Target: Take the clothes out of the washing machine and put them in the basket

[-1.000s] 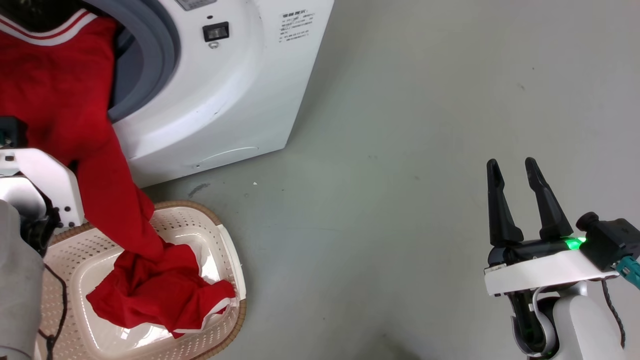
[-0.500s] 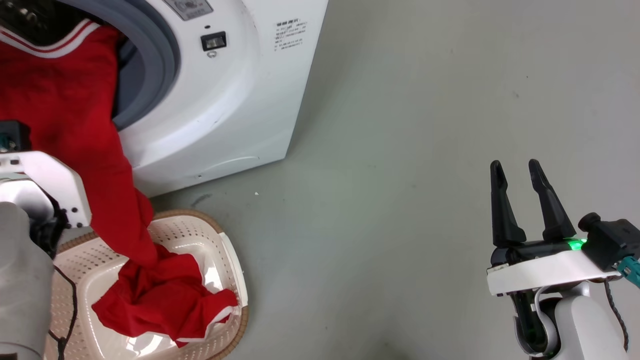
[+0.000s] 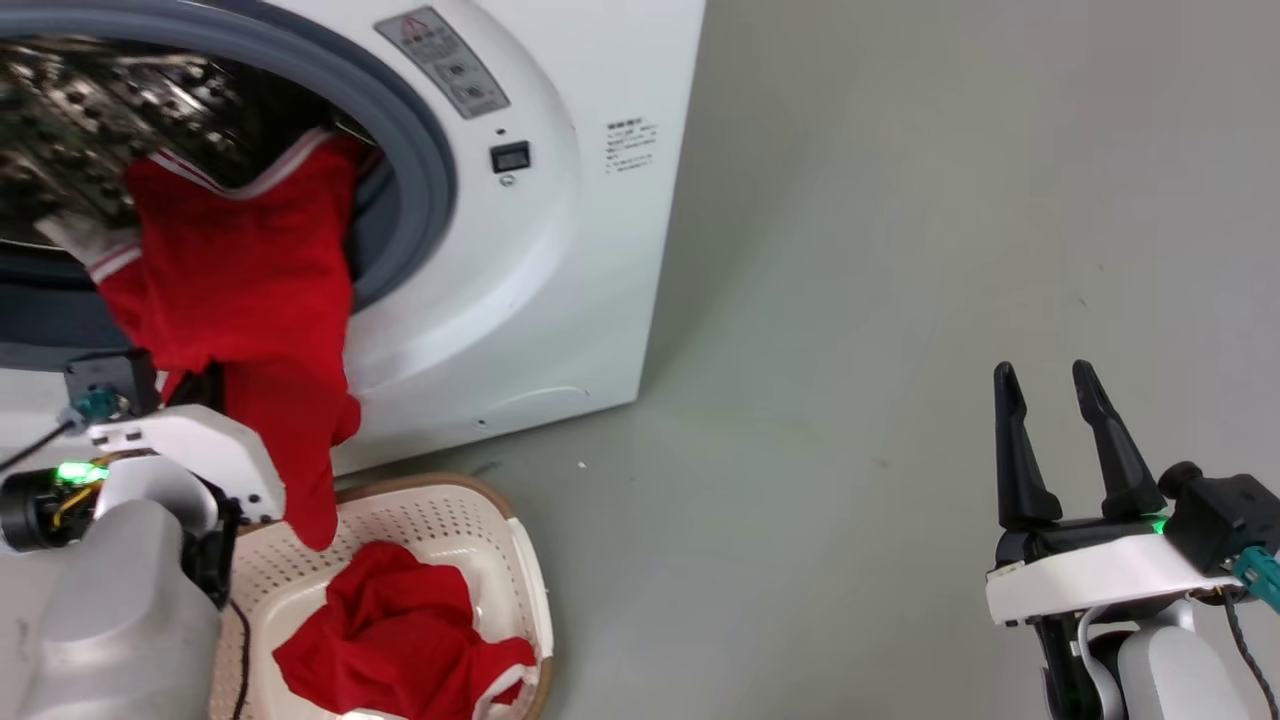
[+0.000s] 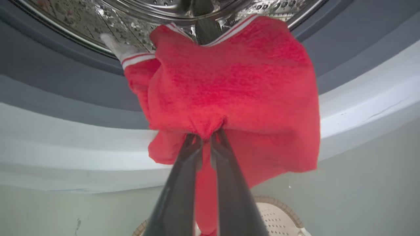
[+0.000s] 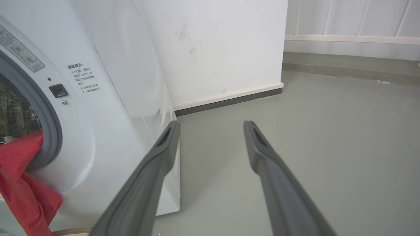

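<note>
**One red garment half out of the drum, another lot already in the basket**

The large white front-loading washing machine (image 3: 560,250) stands at the far left with its porthole open. Its shiny perforated steel drum (image 3: 60,130) holds the top end of a bright red soft garment (image 3: 250,290) with white striped trim. The cloth spills over the grey rubber ring (image 3: 425,205) and hangs limp down the machine's front.

On the grey floor (image 3: 850,300) just in front of the machine sits the small cream-white perforated plastic basket (image 3: 450,515) with a brown rim. In it lies a crumpled heap of red cloth (image 3: 400,640) with a little white edge showing. The hanging garment's narrow tail ends over the basket's far left corner. Whether tail and heap touch, I cannot tell.

The left gripper (image 4: 206,135) is at the porthole's lower lip, pointing toward the drum. Its two dark fingers are pinched together on a fold in the middle of the hanging garment. Its white wrist sits at the near left, just beside the basket.

The right gripper (image 3: 1043,367) hangs well off to the right above bare floor. Its fingers point level toward the far side and are spread apart, with nothing between them.
</note>
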Controlling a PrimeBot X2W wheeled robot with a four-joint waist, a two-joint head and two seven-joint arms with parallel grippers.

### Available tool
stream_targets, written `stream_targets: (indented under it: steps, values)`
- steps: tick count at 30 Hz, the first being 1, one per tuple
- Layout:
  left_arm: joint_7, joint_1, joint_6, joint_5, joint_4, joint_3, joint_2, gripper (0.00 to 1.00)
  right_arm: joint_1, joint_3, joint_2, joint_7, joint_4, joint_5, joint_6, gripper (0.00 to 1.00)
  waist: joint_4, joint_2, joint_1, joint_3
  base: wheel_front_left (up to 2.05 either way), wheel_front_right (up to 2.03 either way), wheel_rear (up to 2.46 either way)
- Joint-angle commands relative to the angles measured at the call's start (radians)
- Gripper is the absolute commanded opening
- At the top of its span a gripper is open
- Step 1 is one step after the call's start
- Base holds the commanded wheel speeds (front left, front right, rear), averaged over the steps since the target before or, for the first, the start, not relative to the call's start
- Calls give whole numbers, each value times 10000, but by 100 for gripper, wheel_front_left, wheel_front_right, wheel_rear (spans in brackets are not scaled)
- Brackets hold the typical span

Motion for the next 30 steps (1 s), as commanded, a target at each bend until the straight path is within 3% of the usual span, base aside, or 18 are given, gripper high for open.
stream_targets:
  steps: [1,7,15,20,30]
  values:
    - [-240,203,59,-2,-158,-11,-94,0,142,-5,8,-18,11,-122,-3,100,344,0,0,-387,0,0,0]
    - [-747,894,213,71,-1289,-28,-509,0,354,-80,3,-18,-82,-275,-3,100,774,0,0,-908,0,0,0]
    - [-786,2680,538,442,-4389,131,-1072,0,615,-155,3,-11,-36,-542,-3,100,1238,0,0,-1450,0,0,0]
    - [-790,3743,622,587,-5565,75,-1329,0,798,-195,5,73,-62,-656,-3,100,1405,0,0,-1688,0,0,0]
    - [-790,5907,734,597,-6782,-312,-1842,0,1112,-213,6,348,-375,-810,-3,100,1657,0,0,-1896,0,0,0]
